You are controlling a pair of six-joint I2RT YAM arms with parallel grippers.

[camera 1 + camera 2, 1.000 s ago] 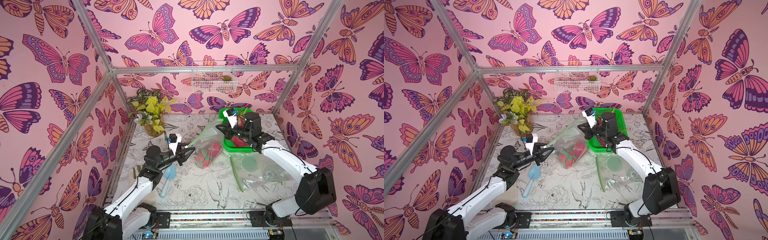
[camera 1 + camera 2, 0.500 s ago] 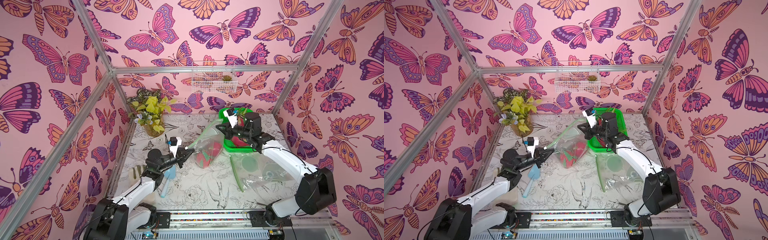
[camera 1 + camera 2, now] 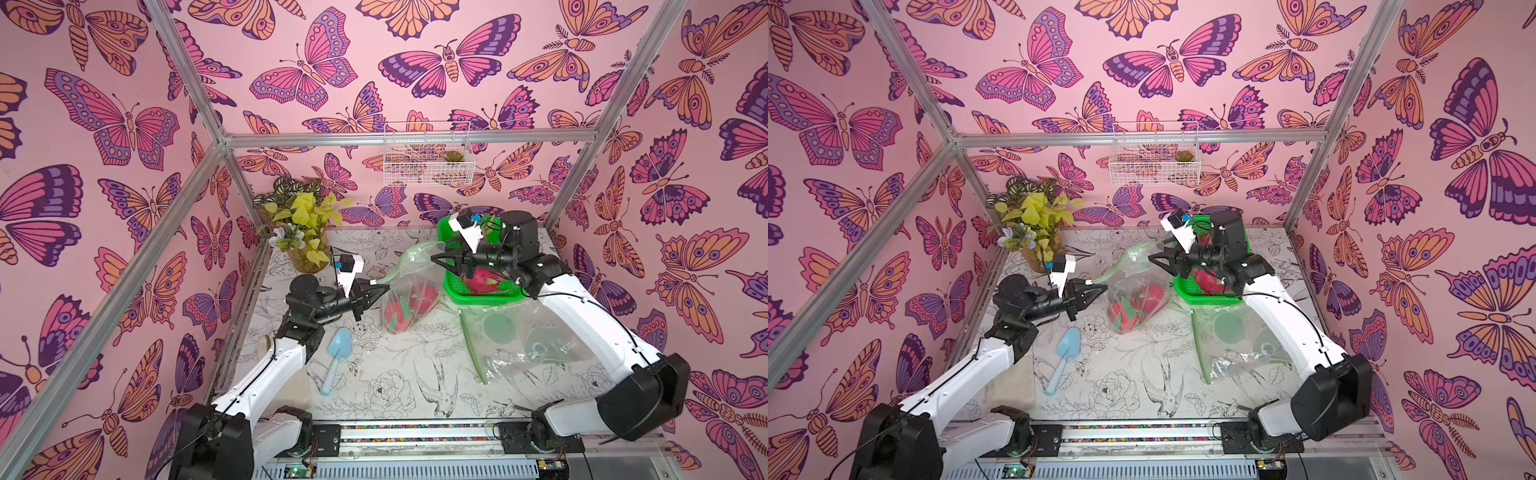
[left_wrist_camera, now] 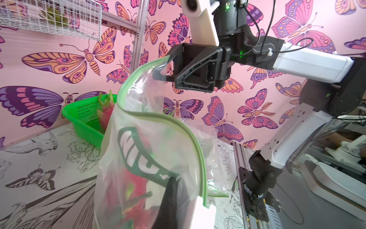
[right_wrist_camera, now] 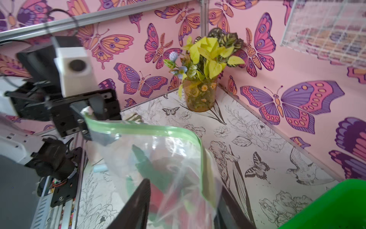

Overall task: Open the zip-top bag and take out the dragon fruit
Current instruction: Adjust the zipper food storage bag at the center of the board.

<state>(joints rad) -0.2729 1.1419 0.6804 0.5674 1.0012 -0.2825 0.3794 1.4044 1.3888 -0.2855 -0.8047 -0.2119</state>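
On the left, the left hand (image 3: 376, 291) has just closed on the near corner of the zip-top bag (image 3: 409, 291), pinching its green seal strip (image 4: 164, 121); a second ago its fingers stood apart beside the bag. Just past its fingertips the bag stands on the patterned surface (image 3: 395, 374), thin clear crinkly plastic with a stiff ribbed green rim that now curves open. Inside, low in the bag and just beyond the left hand, lie dragon fruit (image 3: 409, 305), oval, magenta, with pointed green scales.

Further right, the right hand (image 3: 440, 264) has just let its fingers part at the far edge of the bag's mouth, where it was clamped a moment ago; whether plastic still rests between them cannot be told. That probably means the mouth is open and the right hand is freed to reach in.

Right behind the right hand sits a green perforated plastic basket (image 3: 453, 286) already holding another dragon fruit (image 3: 482, 280). Nearer the right arm's base lies a second, flat clear bag (image 3: 532, 340).
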